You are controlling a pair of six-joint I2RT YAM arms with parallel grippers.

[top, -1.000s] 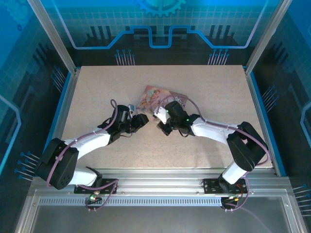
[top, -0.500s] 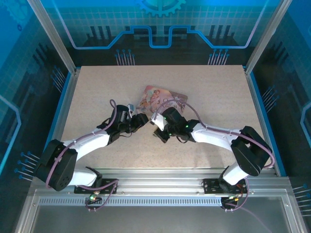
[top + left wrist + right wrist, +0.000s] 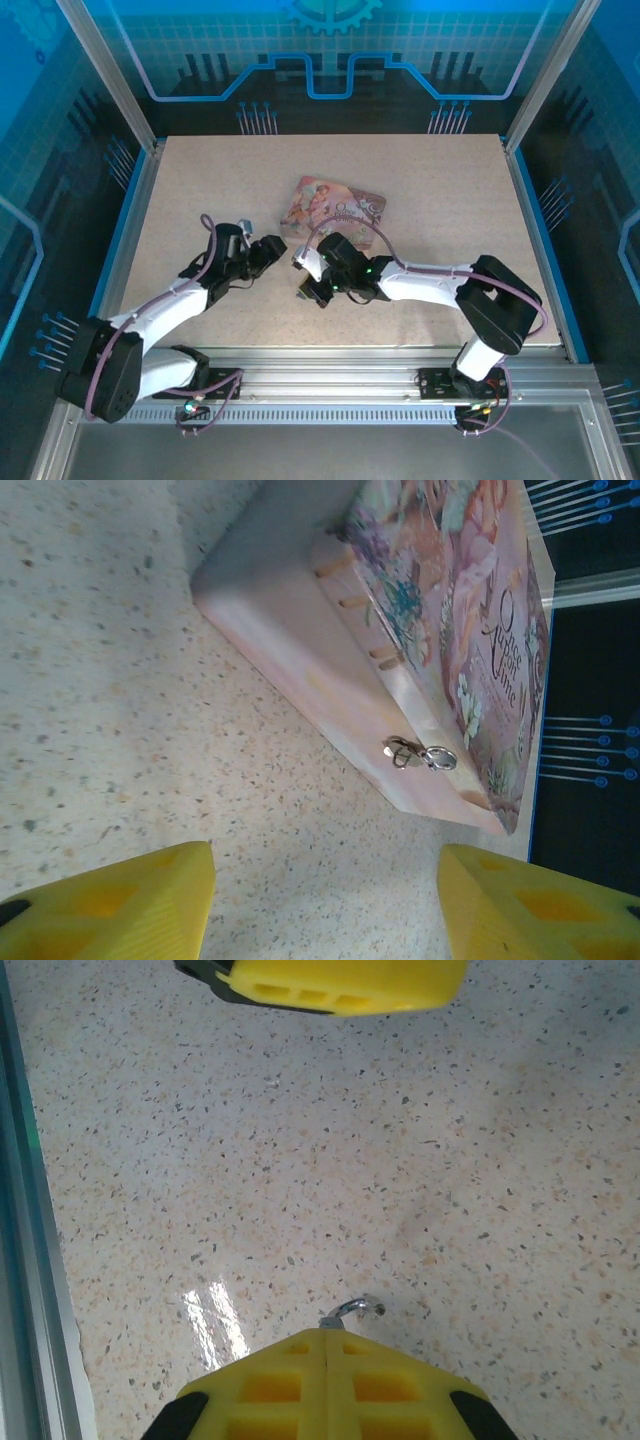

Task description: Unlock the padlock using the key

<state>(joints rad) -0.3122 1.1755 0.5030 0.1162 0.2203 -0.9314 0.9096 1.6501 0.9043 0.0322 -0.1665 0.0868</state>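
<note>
My right gripper (image 3: 306, 289) rests low over the table in front of the pink tin box (image 3: 336, 207), its jaws shut. In the right wrist view a small silvery hooked shackle (image 3: 353, 1308) pokes out from between the shut fingertips of that gripper (image 3: 325, 1336); this is the padlock, its body hidden between the pads. My left gripper (image 3: 267, 248) stands open to the left of the box, with nothing between its yellow fingers (image 3: 120, 905). The key is hidden.
In the left wrist view the pink tin box (image 3: 300, 630) lies just ahead, its small metal latch and ring (image 3: 421, 754) bare on the front wall. A yellow finger (image 3: 340, 982) crosses the top of the right wrist view. The table's metal edge rail (image 3: 20, 1260) runs along that view's left side.
The left arm has pulled back to the left, away from the box, and its jaws have widened. The right gripper has moved nearer and leftward off the box, still shut.
</note>
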